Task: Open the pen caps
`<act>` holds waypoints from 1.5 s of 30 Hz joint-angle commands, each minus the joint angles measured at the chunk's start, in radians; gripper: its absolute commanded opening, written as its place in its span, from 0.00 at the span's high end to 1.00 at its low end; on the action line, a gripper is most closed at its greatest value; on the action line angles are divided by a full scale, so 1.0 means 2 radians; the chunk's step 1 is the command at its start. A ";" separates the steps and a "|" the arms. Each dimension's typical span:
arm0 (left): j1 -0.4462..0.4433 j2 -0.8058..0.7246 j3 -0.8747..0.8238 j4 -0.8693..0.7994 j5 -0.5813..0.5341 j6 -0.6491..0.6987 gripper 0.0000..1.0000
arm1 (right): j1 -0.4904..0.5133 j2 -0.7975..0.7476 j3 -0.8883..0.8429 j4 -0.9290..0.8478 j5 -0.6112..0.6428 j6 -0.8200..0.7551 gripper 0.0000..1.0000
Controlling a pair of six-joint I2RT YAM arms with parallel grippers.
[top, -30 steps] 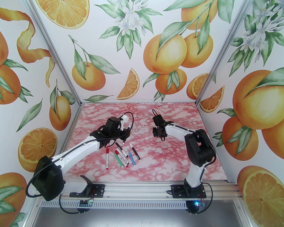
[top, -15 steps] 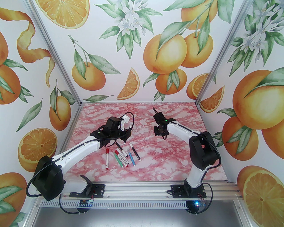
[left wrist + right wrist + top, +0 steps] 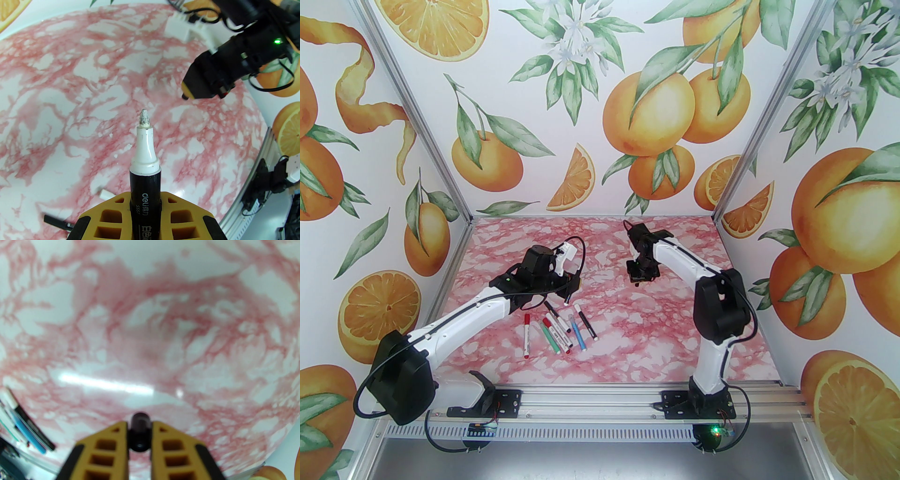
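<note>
From above, the left gripper [image 3: 568, 289] is pinched on a black pen [image 3: 567, 296]. Its nib end points down near the far end of the row of pens [image 3: 557, 330] lying on the pink marbled table [image 3: 665, 337]. The right gripper [image 3: 638, 280] hovers well apart, off to the right.

Over to the left wrist: the jaws are pressed onto the barrel and the white nib [image 3: 144, 119] is bare, so this pen's open!

Right wrist now: the fingers are clamped on the black cap [image 3: 140, 421], above bare table.

Set-down time, I'd say. Bring that cap low onto open table, away from the row, or it may roll. Then lay the pen beside the others without dragging the nib or nudging the capped ones.
</note>
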 commanded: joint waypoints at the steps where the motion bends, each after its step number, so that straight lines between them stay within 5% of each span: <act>1: 0.005 -0.022 0.000 0.018 0.011 0.005 0.96 | -0.004 0.027 0.021 -0.035 -0.023 -0.014 0.83; 20: 0.007 -0.029 -0.003 0.004 0.010 0.004 0.96 | -0.020 0.083 0.059 -0.024 -0.031 -0.006 0.81; 45: 0.007 -0.024 -0.003 -0.006 -0.011 -0.010 0.95 | -0.018 0.055 0.036 0.056 -0.011 0.023 0.69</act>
